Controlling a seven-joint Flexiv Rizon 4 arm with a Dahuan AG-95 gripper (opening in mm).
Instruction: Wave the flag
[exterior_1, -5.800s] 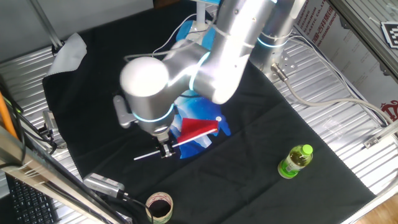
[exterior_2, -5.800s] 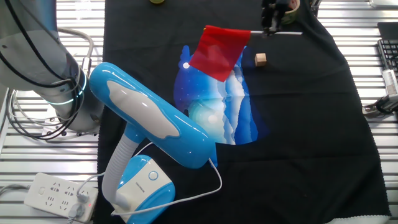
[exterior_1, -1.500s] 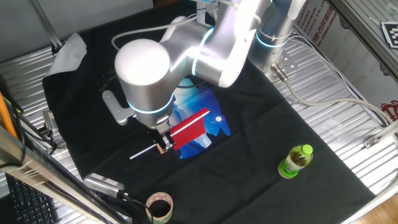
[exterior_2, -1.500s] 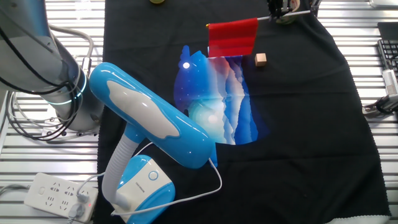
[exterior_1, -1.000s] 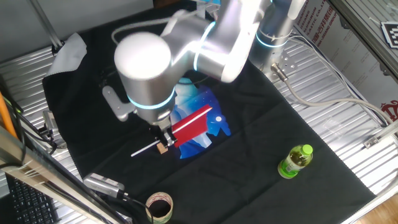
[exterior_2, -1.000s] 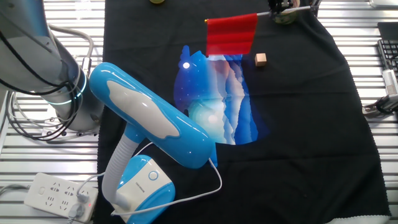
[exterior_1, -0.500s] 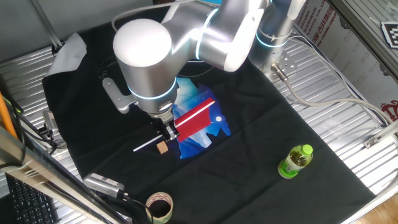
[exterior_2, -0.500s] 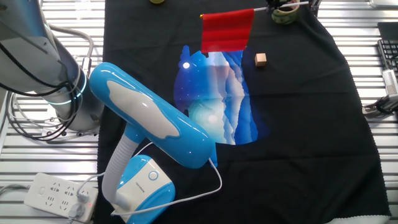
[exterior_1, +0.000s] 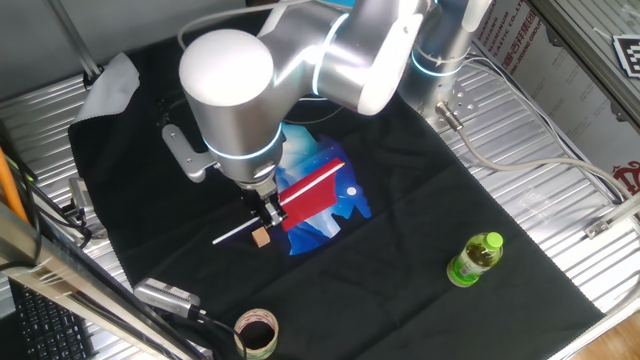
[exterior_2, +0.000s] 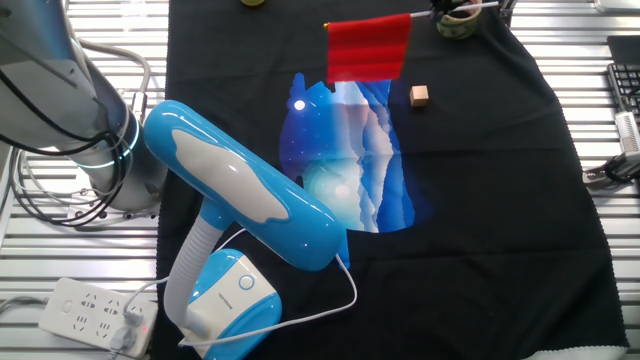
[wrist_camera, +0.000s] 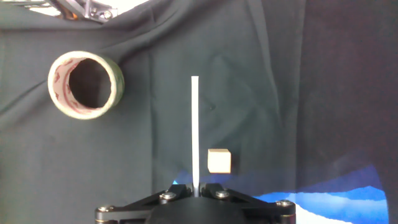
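Aloft, red flag (exterior_2: 368, 48) hangs smooth from hand (exterior_1: 268, 212)

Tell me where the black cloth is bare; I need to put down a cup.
Free: between the green bottle and blue-and-white cloth, and right of the wooden cube. Crowded: around the tape roll and tool.
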